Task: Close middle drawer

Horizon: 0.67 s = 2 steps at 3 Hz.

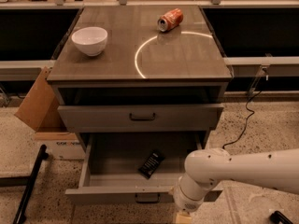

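A: "Where's the wide grey-brown middle drawer [117, 194]?"
B: "Pulled far out of the grey cabinet [187, 64], long axis crosswise, front facing outward. Tan gripper [183, 217] low before the cabinet's right side; open or closed, can't tell."
A: "Risk?"
B: "Pushing off-centre could skew and jam it."

On cabinet top [140, 64]: bowl [89, 40] left, can [170, 19] behind and right; below, middle drawer [112, 194] pulled out, small object [151, 163] inside; gripper [183, 217] before drawer front, right of handle [147, 199]; cardboard box [38, 101] left of cabinet.

White arm [243, 169] downturned — gripper [182, 217] at bottom
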### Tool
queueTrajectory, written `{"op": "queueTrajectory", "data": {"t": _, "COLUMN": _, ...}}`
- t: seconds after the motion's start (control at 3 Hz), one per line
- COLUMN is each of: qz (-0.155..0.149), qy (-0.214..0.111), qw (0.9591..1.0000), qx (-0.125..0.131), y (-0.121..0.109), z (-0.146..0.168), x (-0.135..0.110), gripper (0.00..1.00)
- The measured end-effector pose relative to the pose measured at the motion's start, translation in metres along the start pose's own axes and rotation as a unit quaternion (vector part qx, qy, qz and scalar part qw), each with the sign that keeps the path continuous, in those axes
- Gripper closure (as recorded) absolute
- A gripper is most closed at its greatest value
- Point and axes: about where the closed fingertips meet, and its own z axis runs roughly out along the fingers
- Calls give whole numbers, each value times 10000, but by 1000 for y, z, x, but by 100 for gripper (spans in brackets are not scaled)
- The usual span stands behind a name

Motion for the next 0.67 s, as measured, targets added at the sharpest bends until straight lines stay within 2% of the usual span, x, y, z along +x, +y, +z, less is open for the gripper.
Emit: {"op": "queueTrajectory", "data": {"t": 0.67, "qz": 147, "qy": 26, "qw": 9998, "qx": 103, "y": -7, "z": 15, "x": 17, "gripper": 64}}
